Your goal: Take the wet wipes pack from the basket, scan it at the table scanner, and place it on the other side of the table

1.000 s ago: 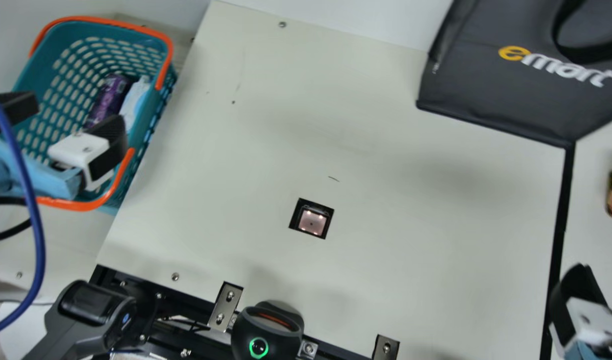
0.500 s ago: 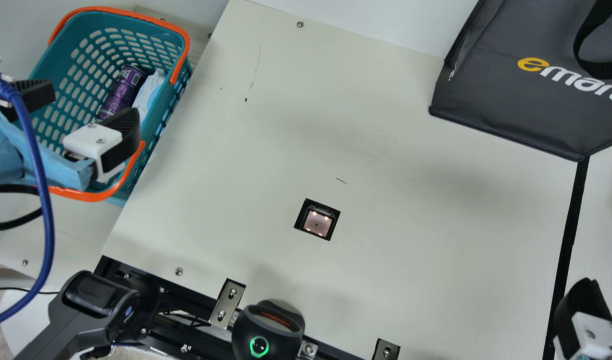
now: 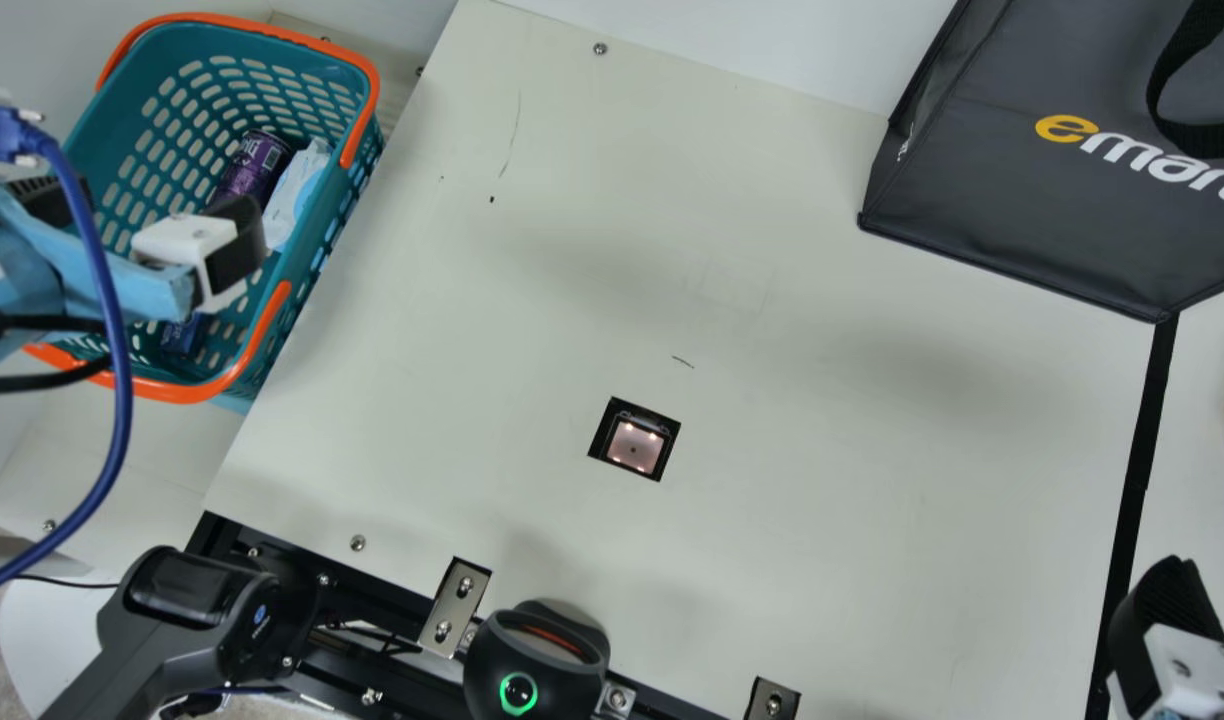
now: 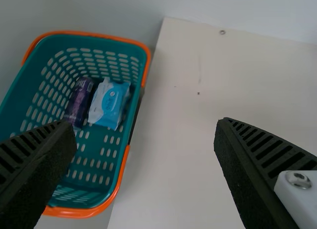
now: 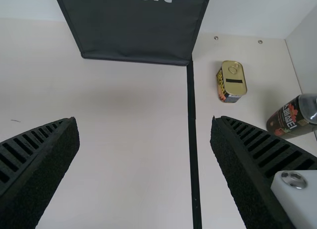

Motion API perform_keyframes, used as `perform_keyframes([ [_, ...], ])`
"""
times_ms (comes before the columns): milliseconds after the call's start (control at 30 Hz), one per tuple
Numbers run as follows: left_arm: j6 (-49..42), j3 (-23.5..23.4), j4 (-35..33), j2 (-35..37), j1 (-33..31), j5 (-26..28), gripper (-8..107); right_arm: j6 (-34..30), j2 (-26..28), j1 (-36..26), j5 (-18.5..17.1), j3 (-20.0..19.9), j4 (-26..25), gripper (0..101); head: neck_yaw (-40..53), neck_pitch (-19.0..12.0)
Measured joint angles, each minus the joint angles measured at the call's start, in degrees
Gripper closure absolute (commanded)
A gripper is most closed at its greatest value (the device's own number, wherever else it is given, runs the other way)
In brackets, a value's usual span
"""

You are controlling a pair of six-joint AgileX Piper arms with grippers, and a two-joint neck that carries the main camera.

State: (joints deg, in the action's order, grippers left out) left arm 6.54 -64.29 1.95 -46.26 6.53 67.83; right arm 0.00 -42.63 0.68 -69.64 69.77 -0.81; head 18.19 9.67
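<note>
Nearest, the left pincer [image 4: 147, 124] is spread with nothing between its fingers, and the right pincer [image 5: 144, 121] is spread and holding nothing too. Beyond the left one, inside the teal basket [image 4: 75, 212] next to the table [image 4: 173, 164], the wet wipes pack [image 4: 106, 104] lies just beside the purple can [image 4: 78, 102], on the table side. It should handle as soft and fairly light, giving under pressure, its film a little slippery. A broad, moderate squeeze around the middle of its body seems best; a pinch at a loose edge could slip or crumple it. The pack looks small and puffy, white and pale blue with a brighter blue patch, its wrapper creased.
</note>
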Motion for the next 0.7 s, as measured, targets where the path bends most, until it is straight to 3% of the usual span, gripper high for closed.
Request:
perform_keyframes([
  [333, -2.3, 6.0, -1.9, -4.4, 12.7, -4.4, 9, 0.0, 0.0, 0.0, 0.0, 0.0, 0.0, 6, 0.0, -0.1],
  [700, -15.9, 9.0, -8.4, -11.6, 25.8, -9.7, 9, 0.0, 0.0, 0.0, 0.0, 0.0, 0.0, 6, 0.0, 0.0],
])
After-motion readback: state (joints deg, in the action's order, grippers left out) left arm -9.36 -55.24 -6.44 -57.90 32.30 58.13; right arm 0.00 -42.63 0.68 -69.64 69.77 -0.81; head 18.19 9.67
